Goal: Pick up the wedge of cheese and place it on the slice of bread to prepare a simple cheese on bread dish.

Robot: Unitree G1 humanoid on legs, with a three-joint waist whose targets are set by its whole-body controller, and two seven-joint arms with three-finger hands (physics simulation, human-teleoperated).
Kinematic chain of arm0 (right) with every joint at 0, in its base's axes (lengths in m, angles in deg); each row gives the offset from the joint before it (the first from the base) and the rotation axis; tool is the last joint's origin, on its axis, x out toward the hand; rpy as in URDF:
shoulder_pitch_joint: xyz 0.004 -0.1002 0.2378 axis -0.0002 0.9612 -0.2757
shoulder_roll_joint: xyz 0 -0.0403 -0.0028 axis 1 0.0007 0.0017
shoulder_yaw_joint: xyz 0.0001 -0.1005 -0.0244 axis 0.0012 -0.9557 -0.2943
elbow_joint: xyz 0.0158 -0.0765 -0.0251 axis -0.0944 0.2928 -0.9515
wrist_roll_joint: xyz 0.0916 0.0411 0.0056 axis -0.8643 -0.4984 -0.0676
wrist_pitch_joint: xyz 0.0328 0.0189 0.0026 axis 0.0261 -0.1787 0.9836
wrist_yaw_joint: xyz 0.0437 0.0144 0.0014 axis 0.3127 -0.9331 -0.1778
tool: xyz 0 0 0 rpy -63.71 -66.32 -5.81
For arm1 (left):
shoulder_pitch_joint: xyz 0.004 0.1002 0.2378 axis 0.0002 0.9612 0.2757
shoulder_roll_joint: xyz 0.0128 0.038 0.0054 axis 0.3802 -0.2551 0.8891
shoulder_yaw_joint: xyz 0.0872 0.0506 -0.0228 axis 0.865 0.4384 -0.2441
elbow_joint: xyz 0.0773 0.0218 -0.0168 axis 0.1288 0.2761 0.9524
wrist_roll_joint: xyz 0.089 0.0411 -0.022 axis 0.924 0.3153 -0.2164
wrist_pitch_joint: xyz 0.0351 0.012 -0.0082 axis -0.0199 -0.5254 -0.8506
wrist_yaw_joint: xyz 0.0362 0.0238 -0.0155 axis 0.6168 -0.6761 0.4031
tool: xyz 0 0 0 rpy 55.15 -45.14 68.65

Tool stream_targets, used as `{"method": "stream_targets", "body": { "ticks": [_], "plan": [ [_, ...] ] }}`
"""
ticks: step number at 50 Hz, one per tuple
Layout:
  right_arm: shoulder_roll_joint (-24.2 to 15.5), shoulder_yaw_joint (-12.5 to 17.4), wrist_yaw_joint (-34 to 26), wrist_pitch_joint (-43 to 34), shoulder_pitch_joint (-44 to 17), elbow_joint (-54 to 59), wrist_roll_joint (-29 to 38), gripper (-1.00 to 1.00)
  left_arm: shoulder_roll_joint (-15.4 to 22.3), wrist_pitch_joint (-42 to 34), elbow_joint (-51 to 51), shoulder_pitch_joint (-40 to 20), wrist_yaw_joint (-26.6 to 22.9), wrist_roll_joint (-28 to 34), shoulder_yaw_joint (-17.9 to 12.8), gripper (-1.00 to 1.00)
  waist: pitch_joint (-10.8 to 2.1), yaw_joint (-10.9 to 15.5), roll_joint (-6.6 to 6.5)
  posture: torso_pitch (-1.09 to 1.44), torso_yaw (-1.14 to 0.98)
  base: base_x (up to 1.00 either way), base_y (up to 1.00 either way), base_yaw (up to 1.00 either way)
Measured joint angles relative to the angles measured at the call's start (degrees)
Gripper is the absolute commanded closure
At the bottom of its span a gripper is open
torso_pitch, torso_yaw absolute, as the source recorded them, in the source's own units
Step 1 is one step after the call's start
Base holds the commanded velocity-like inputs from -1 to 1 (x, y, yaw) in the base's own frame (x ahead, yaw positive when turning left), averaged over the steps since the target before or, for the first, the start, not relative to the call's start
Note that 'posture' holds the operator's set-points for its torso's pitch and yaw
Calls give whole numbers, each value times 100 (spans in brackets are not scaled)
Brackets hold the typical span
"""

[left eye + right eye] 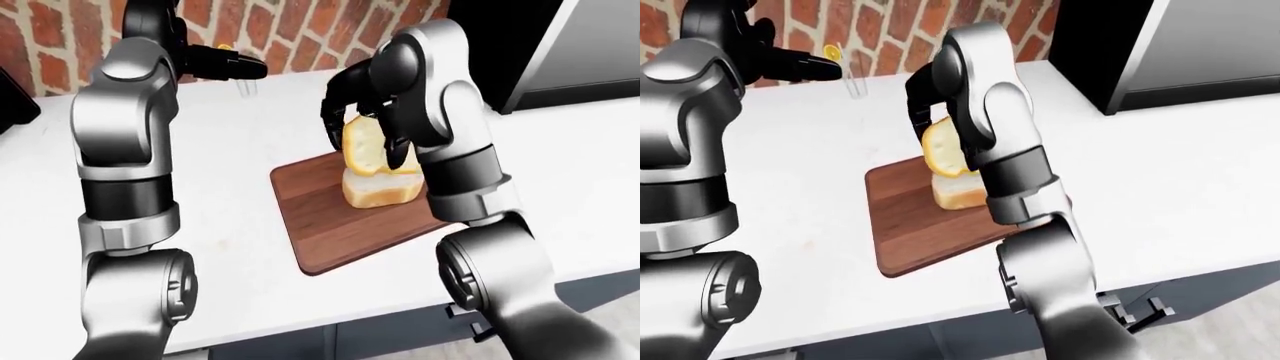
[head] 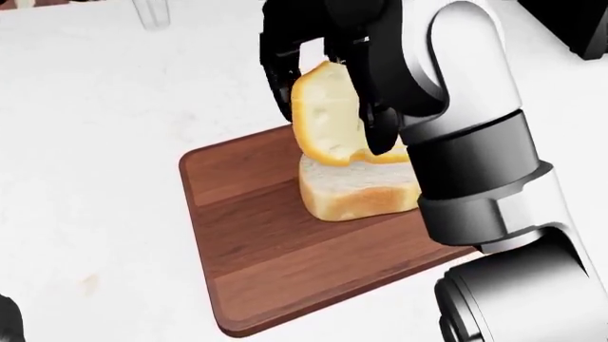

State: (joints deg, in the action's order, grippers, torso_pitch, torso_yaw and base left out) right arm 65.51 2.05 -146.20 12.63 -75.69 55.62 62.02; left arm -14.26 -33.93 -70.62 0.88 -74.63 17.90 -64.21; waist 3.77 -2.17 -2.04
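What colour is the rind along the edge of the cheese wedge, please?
Orange-yellow, bordering the pale yellow face of the cheese wedge; the head view shows it best.

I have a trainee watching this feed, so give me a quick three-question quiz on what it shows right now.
1. True or false: the cheese lies flat on the bread.
2. Which hand holds the cheese: A left, B right?
3. Fill in: the bread sits on a wooden ____.

Key: 1 false, it stands tilted on the bread, gripped by the right hand. 2 B; the left hand is raised, away from the board. 3 board.
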Motion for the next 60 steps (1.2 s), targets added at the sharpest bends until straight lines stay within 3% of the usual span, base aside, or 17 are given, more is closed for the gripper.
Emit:
{"method": "stream_targets", "body": {
  "ticks": [22,38,48,60],
  "plan": [
    [17,5,-50,-62,-146,150,25,-100,87,14,115,-117,-43,-6,-21,-100,6,-17,-21,0,0,0,0,0],
    [-426,228,-55,-249,-411,179,-150,-100,104,-187,-52,-306,-67,10,4,-100,14,-15,1,0,0,0,0,0],
    [-720,362,417,-463,-792,586,-475,-100,120,-277,-28,-376,-83,-2,5,-100,32,-3,15,0,0,0,0,0],
    [-1097,534,1768,-761,-1200,1250,-926,-100,85,-365,-52,-535,-67,18,52,-100,27,37,61,0,0,0,0,0]
  ]
}}
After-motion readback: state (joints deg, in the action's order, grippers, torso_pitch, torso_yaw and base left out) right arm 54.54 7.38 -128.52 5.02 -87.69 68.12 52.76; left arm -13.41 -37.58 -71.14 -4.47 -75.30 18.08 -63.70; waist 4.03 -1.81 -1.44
